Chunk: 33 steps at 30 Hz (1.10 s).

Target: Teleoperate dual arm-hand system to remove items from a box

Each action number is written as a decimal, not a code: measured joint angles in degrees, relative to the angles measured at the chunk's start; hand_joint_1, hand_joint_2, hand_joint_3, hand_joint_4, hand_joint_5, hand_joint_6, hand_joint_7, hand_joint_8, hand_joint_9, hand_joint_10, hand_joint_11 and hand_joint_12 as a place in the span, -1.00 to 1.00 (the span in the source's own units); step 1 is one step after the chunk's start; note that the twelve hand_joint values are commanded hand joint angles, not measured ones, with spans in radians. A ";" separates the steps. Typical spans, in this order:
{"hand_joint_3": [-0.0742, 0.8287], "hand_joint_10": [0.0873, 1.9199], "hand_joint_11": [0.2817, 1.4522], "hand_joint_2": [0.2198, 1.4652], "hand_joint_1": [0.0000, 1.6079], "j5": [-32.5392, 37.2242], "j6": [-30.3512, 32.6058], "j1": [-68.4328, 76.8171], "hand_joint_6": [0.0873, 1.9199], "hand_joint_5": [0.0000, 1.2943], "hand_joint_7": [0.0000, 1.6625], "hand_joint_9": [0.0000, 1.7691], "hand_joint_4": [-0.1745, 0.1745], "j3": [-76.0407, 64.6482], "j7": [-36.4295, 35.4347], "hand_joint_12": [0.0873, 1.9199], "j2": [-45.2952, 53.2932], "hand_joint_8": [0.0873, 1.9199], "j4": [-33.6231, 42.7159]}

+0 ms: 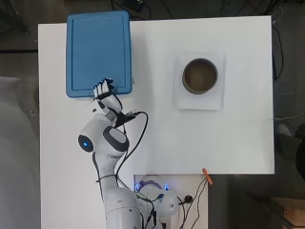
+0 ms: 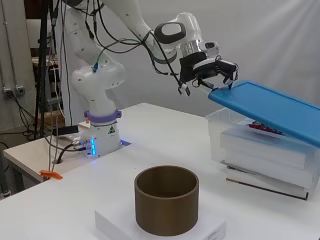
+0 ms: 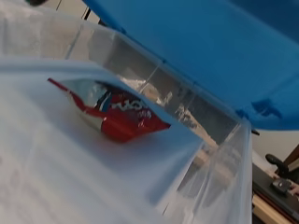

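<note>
Box [image 2: 260, 150], clear plastic, stood at the counter's [image 1: 157, 138] far corner with its blue lid [image 2: 272, 107] tilted up. The hand [image 2: 212, 75] curled its fingers over the lid's raised edge. A red snack bag [image 3: 117, 114] lay inside.

Your blue lid [image 1: 98, 50] is hiding the box's contents from overhead; the red packet's [image 3: 117, 114] print is blurring at the wrist
</note>
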 joint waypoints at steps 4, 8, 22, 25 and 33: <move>-0.84 -0.02 -0.46 0.56 0.50 0.09 -1.23 -0.33 0.01 0.27 0.05 0.02 -0.84 -0.78 -0.31 -0.22 0.26 0.43 3.10; -0.84 0.42 -0.43 0.58 0.27 0.52 -3.47 -0.82 0.17 0.27 -0.04 -0.04 0.33 -1.26 -0.19 -0.09 0.30 0.55 6.20; -0.85 1.00 0.04 0.47 0.26 -0.22 9.31 1.66 0.07 0.47 0.34 0.42 1.00 -5.86 -1.52 0.88 -6.15 1.00 10.01; -0.85 1.00 0.17 0.44 0.28 4.80 6.57 1.76 0.02 0.52 0.40 0.47 1.00 -6.29 -3.33 0.90 -6.51 1.00 11.04; -0.84 0.30 -0.03 0.53 0.16 7.95 -5.20 2.66 -0.08 0.30 0.23 0.37 0.52 -7.30 -9.85 0.30 -5.50 0.39 13.60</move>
